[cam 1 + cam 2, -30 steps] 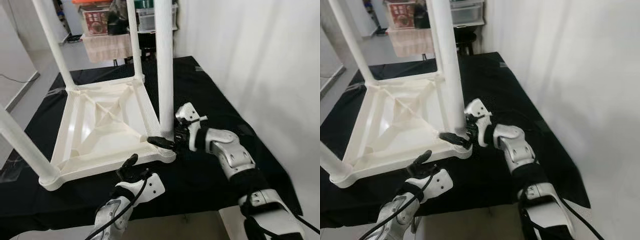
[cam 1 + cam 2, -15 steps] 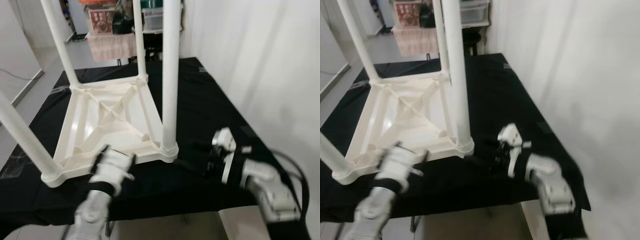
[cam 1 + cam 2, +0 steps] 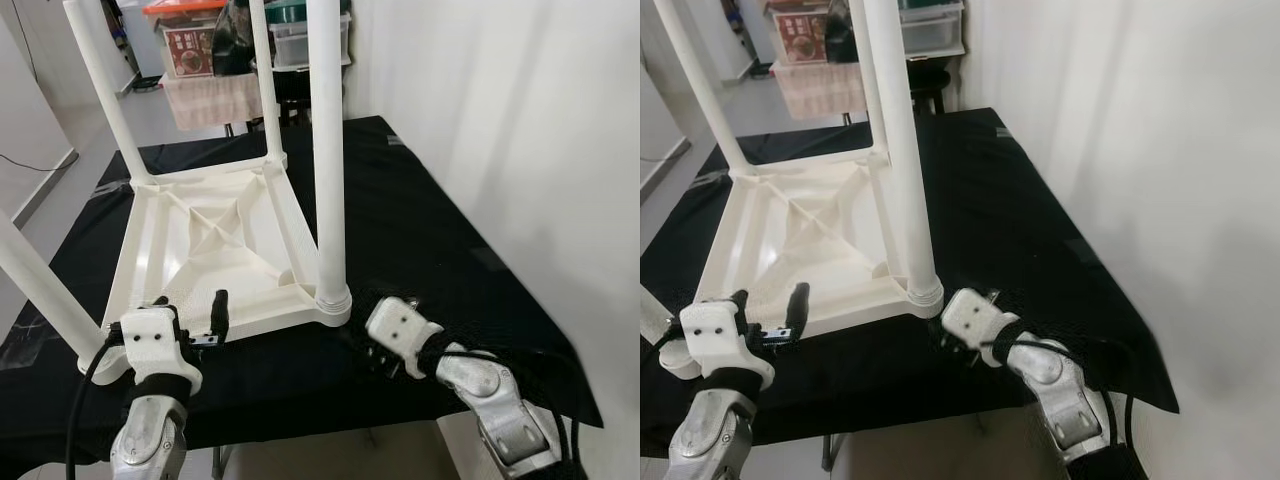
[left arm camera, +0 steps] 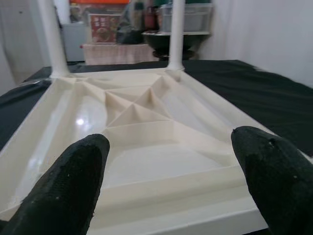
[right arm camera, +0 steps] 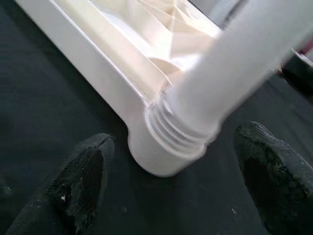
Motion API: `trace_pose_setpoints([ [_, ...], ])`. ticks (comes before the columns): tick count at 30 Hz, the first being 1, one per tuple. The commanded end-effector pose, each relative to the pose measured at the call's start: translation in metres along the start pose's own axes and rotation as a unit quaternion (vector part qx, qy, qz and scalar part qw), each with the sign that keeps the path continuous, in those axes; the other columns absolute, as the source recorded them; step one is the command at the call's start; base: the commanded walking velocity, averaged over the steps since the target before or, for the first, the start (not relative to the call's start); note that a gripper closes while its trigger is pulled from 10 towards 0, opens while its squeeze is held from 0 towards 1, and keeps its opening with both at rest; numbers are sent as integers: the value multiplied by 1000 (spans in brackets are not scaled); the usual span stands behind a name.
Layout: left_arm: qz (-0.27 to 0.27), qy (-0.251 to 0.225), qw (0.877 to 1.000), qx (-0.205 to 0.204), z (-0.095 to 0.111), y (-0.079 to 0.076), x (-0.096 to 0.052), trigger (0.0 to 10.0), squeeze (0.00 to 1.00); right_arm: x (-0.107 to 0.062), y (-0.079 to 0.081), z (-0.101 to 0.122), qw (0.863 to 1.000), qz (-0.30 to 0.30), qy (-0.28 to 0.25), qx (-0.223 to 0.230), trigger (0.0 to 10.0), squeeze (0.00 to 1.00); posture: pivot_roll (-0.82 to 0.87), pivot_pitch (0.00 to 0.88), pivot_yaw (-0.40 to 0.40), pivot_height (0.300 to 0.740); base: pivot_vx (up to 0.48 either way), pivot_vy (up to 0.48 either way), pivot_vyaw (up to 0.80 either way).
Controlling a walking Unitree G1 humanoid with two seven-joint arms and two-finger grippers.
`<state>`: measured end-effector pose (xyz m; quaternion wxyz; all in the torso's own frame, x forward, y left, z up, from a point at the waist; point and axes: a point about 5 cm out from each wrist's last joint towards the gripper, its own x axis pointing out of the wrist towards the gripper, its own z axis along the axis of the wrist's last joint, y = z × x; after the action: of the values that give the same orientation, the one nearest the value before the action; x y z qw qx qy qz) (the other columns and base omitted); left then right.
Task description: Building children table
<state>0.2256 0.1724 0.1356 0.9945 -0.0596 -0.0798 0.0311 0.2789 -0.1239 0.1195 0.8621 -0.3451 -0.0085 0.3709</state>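
Left gripper (image 4: 171,176) spread before tabletop (image 4: 146,147)

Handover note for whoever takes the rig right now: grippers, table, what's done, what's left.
Left gripper: open, empty, at the near edge of the tabletop.
Right gripper: open, empty, facing the near right leg at its socket.
Table lies upside down on the black cloth; four legs stand up in the corners.
Done: all legs are in.
Left, as far as I can judge: check they are tight, then flip it upright.

Upturned table (image 3: 215,245) on cloth (image 3: 420,230); boxes (image 3: 300,35) behind.
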Motion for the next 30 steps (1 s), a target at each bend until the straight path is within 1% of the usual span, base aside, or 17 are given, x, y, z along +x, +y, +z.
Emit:
trace_pose_setpoints([
  [1, -16, 9, 1000, 2, -7, -2, -2, 10000, 0, 7, 8, 7, 1000, 2, -9, -10, 10000, 0, -90, 0, 49, 740, 0, 0, 0],
  [5, -23, 10, 1000, 3, -8, -1, -2, 10000, 0, 12, 9, 10, 1000, -16, -7, -12, 10000, 0, -90, 0, 49, 740, 0, 0, 0],
  [7, -27, 10, 1000, 1, -8, -2, -2, 10000, 0, 15, 15, 4, 1000, 5, 9, 4, 10000, 0, -92, 0, 46, 740, 0, 0, 0],
  [8, -32, 10, 999, -5, -9, -2, -1, 10000, 0, 21, 23, -6, 999, 37, 28, 10, 10000, 0, -88, 0, 43, 740, 0, 0, 0],
  [10, -34, 9, 999, -7, -9, -2, -1, 10000, 0, 23, 25, -8, 998, 52, 30, 12, 10000, 0, -90, 0, 42, 740, 0, 0, 0],
  [11, -35, 9, 999, -8, -10, -2, -1, 10000, 0, 25, 15, -10, 999, 24, 31, -10, 10000, 0, -90, 0, 41, 740, 0, 0, 0],
  [12, -35, 9, 999, -8, -10, -2, -1, 10000, 0, 25, 15, -10, 999, 24, 31, -10, 10000, 0, -90, 0, 41, 740, 0, 0, 0],
  [13, -36, 9, 999, -9, -10, -2, -1, 10000, 0, 27, 7, -11, 999, 2, 31, -25, 10000, 0, -90, 0, 41, 740, 0, 0, 0],
  [14, -37, 9, 999, -11, -11, -2, 0, 10000, 0, 30, -2, -12, 998, -14, 32, -53, 10000, 0, -89, 0, 42, 740, 0, 0, 0],
  [16, -38, 8, 999, -13, -12, -3, 0, 10000, 0, 33, -7, -14, 997, -25, 40, -65, 10000, 0, -88, 0, 40, 740, 0, 0, 0],
  [17, -39, 8, 999, -14, -13, -3, 0, 10000, 0, 35, -3, -12, 994, -21, 39, -104, 10000, 0, -88, 0, 39, 740, 0, 0, 0],
  [18, -39, 8, 999, -14, -13, -3, 0, 10000, 0, 35, -3, -12, 994, -21, 39, -104, 10000, 0, -88, 0, 39, 740, 0, 0, 0],
  [20, -41, 6, 999, -15, -14, -3, 0, 10000, 0, 31, 27, -6, 991, 32, 23, -128, 10000, 0, -94, 0, 34, 740, 0, 0, 0],
  [21, -42, 6, 999, -14, -14, -4, 0, 10000, 0, 27, 36, -3, 991, 43, 17, -122, 10000, 0, -96, 0, 29, 740, 0, 0, 0],
  [23, -43, 6, 999, -15, -14, -4, -1, 10000, 0, 23, 38, -4, 994, 38, 27, -101, 10000, 0, -96, 0, 29, 740, 0, 0, 0],
  [25, -43, 5, 999, -15, -15, -3, -1, 10000, 0, 16, 30, -8, 997, 1, 35, -67, 10000, 0, -96, 0, 29, 740, 0, 0, 0],
  [30, -45, 4, 999, -13, -15, -3, -1, 10000, 0, 9, 23, -15, 996, -43, 45, -69, 10000, 0, -93, 0, 29, 740, 0, 0, 0],
])
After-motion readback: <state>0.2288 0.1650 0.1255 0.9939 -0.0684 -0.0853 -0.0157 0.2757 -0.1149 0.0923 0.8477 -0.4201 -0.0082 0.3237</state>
